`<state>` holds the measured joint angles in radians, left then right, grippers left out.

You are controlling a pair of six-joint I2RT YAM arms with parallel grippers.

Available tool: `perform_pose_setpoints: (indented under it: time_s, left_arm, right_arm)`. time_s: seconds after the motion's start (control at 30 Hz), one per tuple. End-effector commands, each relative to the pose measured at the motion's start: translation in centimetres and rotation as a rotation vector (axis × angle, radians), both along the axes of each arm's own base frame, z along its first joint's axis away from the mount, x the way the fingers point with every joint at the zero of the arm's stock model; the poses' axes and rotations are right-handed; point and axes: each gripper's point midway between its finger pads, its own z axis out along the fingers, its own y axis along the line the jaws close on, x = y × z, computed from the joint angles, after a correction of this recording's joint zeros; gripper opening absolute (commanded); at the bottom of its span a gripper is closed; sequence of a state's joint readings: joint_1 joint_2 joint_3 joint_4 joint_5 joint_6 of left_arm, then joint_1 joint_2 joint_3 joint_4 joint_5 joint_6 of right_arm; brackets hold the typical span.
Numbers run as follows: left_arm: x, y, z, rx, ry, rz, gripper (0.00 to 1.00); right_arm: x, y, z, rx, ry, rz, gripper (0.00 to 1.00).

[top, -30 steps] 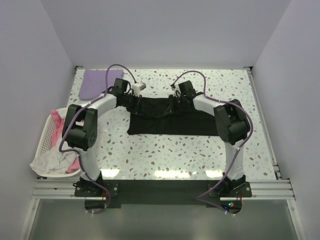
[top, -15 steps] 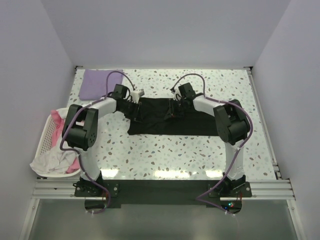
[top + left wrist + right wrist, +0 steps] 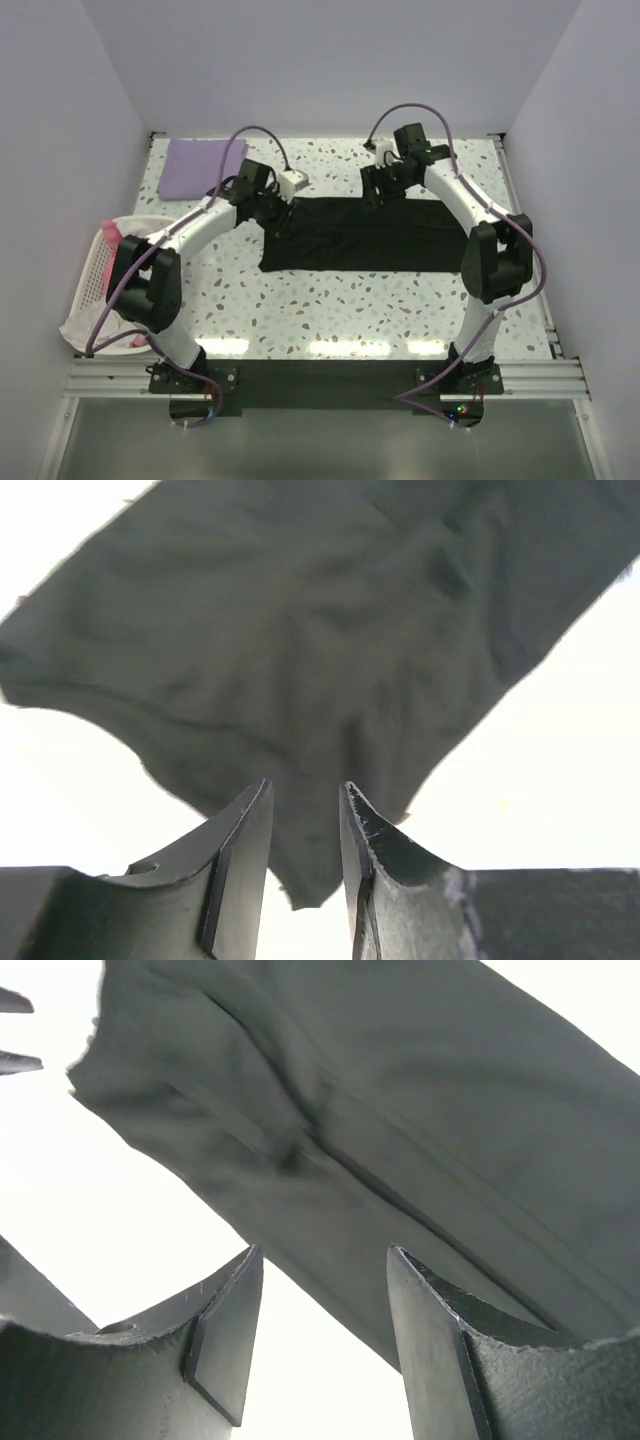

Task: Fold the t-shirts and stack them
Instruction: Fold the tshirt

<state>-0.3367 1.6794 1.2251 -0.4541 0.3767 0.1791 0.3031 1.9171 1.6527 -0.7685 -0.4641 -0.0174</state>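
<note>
The black t-shirt (image 3: 365, 240) lies on the speckled table as a long flat band, its upper edge folded over. My left gripper (image 3: 278, 215) hovers over the band's left end, jaws a little apart and open, with only the cloth (image 3: 300, 630) below showing through the gap (image 3: 305, 795). Over the far edge near the middle, my right gripper (image 3: 378, 190) is open wider (image 3: 325, 1255), with nothing between its fingers and the black cloth (image 3: 400, 1090) lying beneath. The lavender t-shirt (image 3: 203, 166) rests as a flat folded square at the back left corner.
A white lattice laundry basket (image 3: 92, 275) with white and pink cloth hangs at the table's left edge. Bare speckled table (image 3: 330, 310) stretches in front of the black shirt. White walls close in on the left, back and right.
Both grippers have opened and let go of the black shirt's folded edge. The right arm has lifted and swung back to the right; the left has shifted slightly right.
</note>
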Motion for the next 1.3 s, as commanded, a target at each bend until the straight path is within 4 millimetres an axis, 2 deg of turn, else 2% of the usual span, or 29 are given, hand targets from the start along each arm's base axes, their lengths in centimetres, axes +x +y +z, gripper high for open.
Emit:
perform_pose_setpoints:
  time_s: [0.0, 0.03, 0.1, 0.2, 0.33, 0.43, 0.47, 0.5, 0.57, 0.6, 0.63, 0.67, 0.7, 0.73, 0.77, 0.8, 0.83, 0.87, 0.93, 0.97, 1.0, 1.03, 1.07, 1.1, 1.13, 1.17, 1.2, 1.23, 1.27]
  left_arm:
    - [-3.7, -1.3, -3.0, 0.163, 0.052, -0.097, 0.38]
    - [-4.0, -1.4, -3.6, 0.179, 0.066, -0.100, 0.37]
    - [-4.2, -1.5, -4.9, 0.214, 0.084, -0.093, 0.36]
    - [-3.6, -1.3, -6.4, 0.269, 0.092, -0.081, 0.36]
    - [-3.0, -0.8, -8.3, 0.329, 0.109, -0.080, 0.36]
    - [-2.6, -0.2, -10.2, 0.387, 0.134, -0.085, 0.36]
    - [-1.9, -0.3, -10.2, 0.397, 0.123, -0.090, 0.36]
    - [-1.8, -0.2, -11.3, 0.418, 0.144, -0.095, 0.36]
    - [0.1, -0.2, -11.5, 0.453, 0.111, -0.097, 0.35]
    - [0.8, 0.3, -12.9, 0.478, 0.128, -0.095, 0.35]
    - [3.1, -0.1, -12.2, 0.477, 0.080, -0.097, 0.35]
    - [4.7, 1.5, -14.0, 0.521, 0.100, -0.069, 0.35]
    - [6.5, 2.1, -14.2, 0.530, 0.091, -0.050, 0.33]
    - [11.3, 1.4, -11.3, 0.495, -0.010, -0.010, 0.33]
    - [13.7, 1.4, -10.4, 0.454, -0.037, 0.009, 0.32]
    - [16.0, 2.6, -11.1, 0.418, -0.031, 0.042, 0.32]
    - [17.8, 2.3, -9.7, 0.366, -0.059, 0.055, 0.33]
    - [20.8, 1.0, -5.9, 0.237, -0.136, 0.053, 0.35]
    - [22.6, -0.4, -1.6, 0.130, -0.229, 0.034, 0.41]
    - [22.1, -1.1, 1.4, 0.076, -0.276, 0.010, 0.42]
    - [22.6, -1.7, 3.7, 0.034, -0.352, 0.005, 0.46]
    - [21.2, -1.7, 2.5, 0.016, -0.319, 0.005, 0.47]
    - [20.7, -1.9, 3.7, -0.009, -0.342, 0.004, 0.49]
    - [20.0, -1.7, 7.0, -0.038, -0.400, 0.012, 0.51]
    - [19.6, -1.8, 7.8, -0.054, -0.421, 0.012, 0.51]
    - [18.2, -1.9, 6.8, -0.068, -0.377, 0.007, 0.51]
    - [17.2, -1.8, 8.2, -0.079, -0.382, 0.005, 0.51]
    - [16.0, -1.5, 7.2, -0.081, -0.339, 0.006, 0.51]
    - [14.9, -1.5, 8.4, -0.097, -0.346, 0.002, 0.51]
  right_arm:
    - [-1.9, -5.8, -0.4, -0.199, -0.002, 0.101, 0.56]
    - [-1.8, -7.5, -0.7, -0.218, 0.015, 0.077, 0.56]
    - [-1.3, -9.6, -0.8, -0.271, 0.008, 0.083, 0.56]
    - [-0.9, -14.1, -0.6, -0.321, 0.043, 0.038, 0.56]
    - [-1.3, -17.8, -0.8, -0.400, 0.038, 0.038, 0.56]
    - [-1.9, -19.5, -1.3, -0.457, 0.046, 0.068, 0.56]
    - [-2.1, -19.8, -1.2, -0.469, 0.039, 0.077, 0.56]
    - [-2.2, -19.9, -1.2, -0.480, 0.037, 0.095, 0.56]
    - [-2.7, -20.1, -1.3, -0.492, 0.040, 0.115, 0.56]
    - [-3.0, -20.3, -1.4, -0.501, 0.036, 0.136, 0.56]
    - [-3.4, -20.4, -1.7, -0.505, 0.046, 0.148, 0.56]
    - [-3.5, -20.4, -1.6, -0.510, 0.039, 0.167, 0.56]
    - [-3.8, -20.5, -1.8, -0.512, 0.042, 0.180, 0.56]
    - [-4.3, -20.5, -2.2, -0.513, 0.054, 0.194, 0.56]
    - [-4.7, -20.4, -2.5, -0.506, 0.063, 0.205, 0.56]
    - [-5.1, -20.3, -2.7, -0.501, 0.067, 0.221, 0.56]
    - [-5.8, -20.3, -3.5, -0.496, 0.091, 0.233, 0.55]
    - [-6.0, -20.1, -3.7, -0.493, 0.093, 0.246, 0.54]
    - [-6.5, -19.5, -4.9, -0.500, 0.093, 0.275, 0.53]
    - [-6.5, -19.1, -5.3, -0.504, 0.088, 0.286, 0.52]
    - [-6.6, -18.9, -5.6, -0.508, 0.086, 0.295, 0.51]
    - [-6.6, -18.1, -6.3, -0.514, 0.078, 0.316, 0.50]
    - [-6.6, -17.8, -6.7, -0.518, 0.075, 0.323, 0.49]
    - [-6.7, -17.3, -7.1, -0.523, 0.075, 0.334, 0.46]
    - [-6.8, -16.7, -7.8, -0.538, 0.068, 0.356, 0.45]
    - [-6.8, -16.4, -8.5, -0.548, 0.074, 0.365, 0.43]
    - [-6.9, -16.2, -8.9, -0.556, 0.078, 0.376, 0.40]
    - [-6.9, -16.1, -9.7, -0.584, 0.076, 0.390, 0.38]
    - [-7.1, -16.1, -10.4, -0.594, 0.089, 0.403, 0.37]
